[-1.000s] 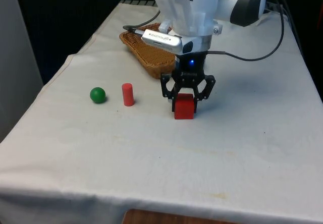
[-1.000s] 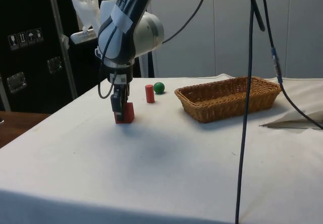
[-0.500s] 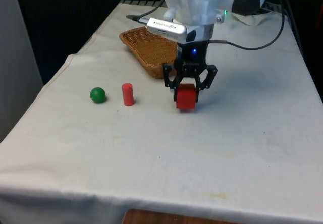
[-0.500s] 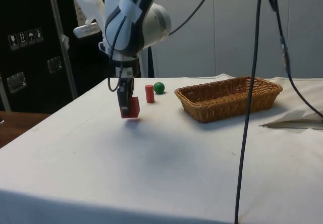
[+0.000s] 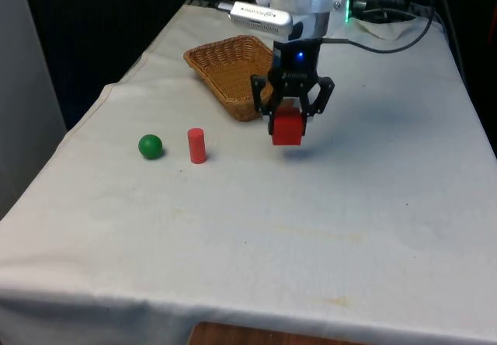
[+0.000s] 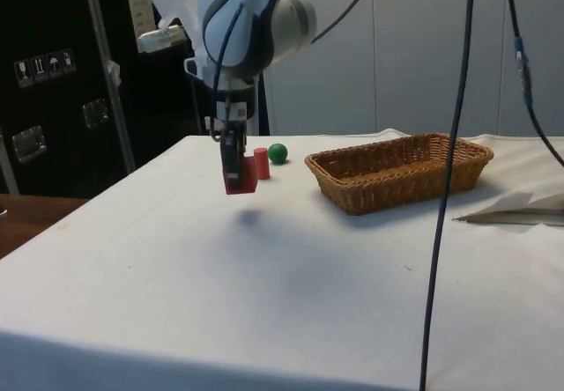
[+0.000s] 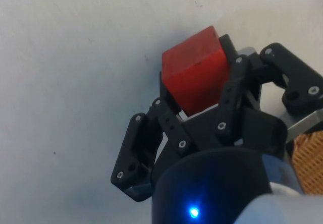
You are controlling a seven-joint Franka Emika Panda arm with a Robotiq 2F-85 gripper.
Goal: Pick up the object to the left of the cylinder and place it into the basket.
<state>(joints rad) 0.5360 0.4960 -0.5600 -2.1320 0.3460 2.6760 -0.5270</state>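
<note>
On the bench (image 5: 388,205), under its white cloth, a green ball (image 5: 151,146) lies toward the front view's left, with a short red cylinder (image 5: 196,145) standing upright just beside it on the ball's right in that view. The 2 are close but apart. Farther back sits a wicker basket (image 5: 225,69), long and shallow, its near end passing behind the arm in the front view. In the side view the basket (image 6: 401,171) lies well to one side of the ball (image 6: 278,153) and cylinder (image 6: 261,163), and black cables (image 6: 449,188) hang in front of it.

The white arm comes down from above with its wrist pointing almost straight at the cloth. The tool (image 5: 290,120) hangs above the bench, to the right of the cylinder and the basket's near end in the front view.

The tool (image 7: 202,108) is clamped on a red cube (image 7: 194,75), 1 finger (image 7: 234,85) pressed on each of 2 opposite faces. The cube (image 5: 286,127) hangs clear of the cloth, with a soft shadow beneath it; in the side view the cube (image 6: 238,175) overlaps the cylinder's near edge. It is on the cylinder's right in the front view, outside the basket.
</note>
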